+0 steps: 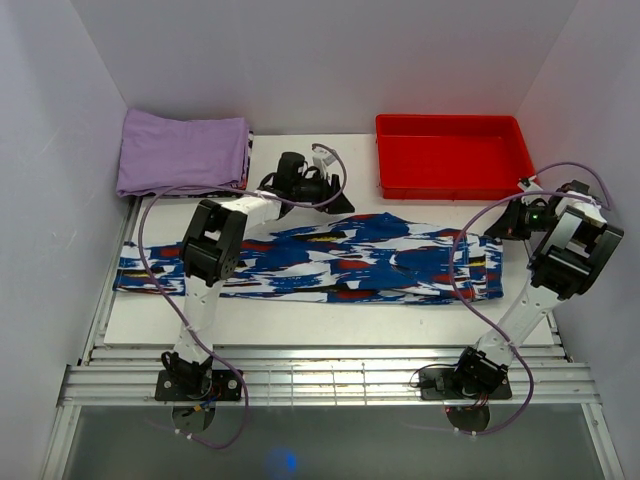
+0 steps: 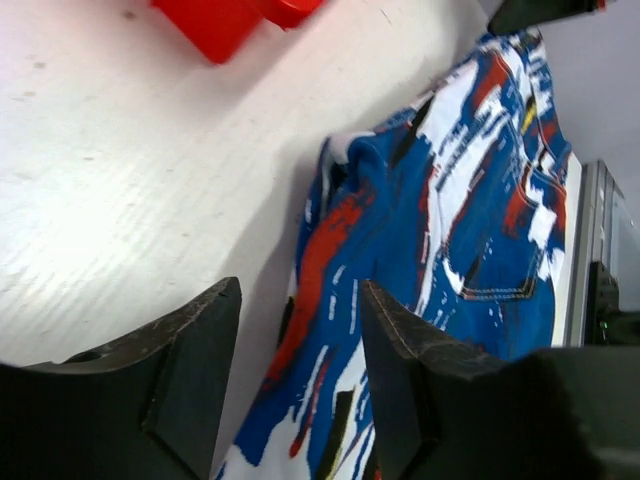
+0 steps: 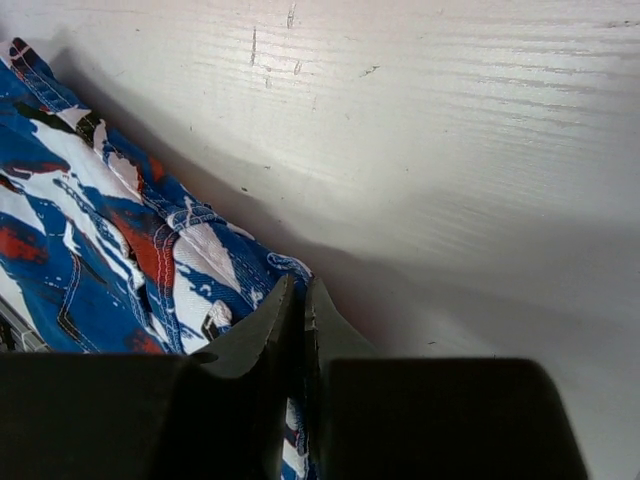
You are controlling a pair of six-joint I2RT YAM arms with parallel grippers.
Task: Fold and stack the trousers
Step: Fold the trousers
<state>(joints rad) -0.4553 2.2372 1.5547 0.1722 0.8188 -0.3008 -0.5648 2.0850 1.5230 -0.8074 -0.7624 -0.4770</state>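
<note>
Lengthwise on the table (image 1: pixel 300 322), trousers (image 1: pixel 330 258), edge in right pincer (image 3: pixel 298 288).

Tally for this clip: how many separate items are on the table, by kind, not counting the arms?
printed trousers: 1
folded purple cloth: 1
red bin: 1
Total: 3

The trousers (image 1: pixel 330 258) lie flat, stretched from the table's (image 1: pixel 300 322) left edge nearly to its right edge. A folded lilac cloth (image 1: pixel 180 150) sits at the far left corner and a red tray (image 1: pixel 450 190) near the far right corner.
</note>
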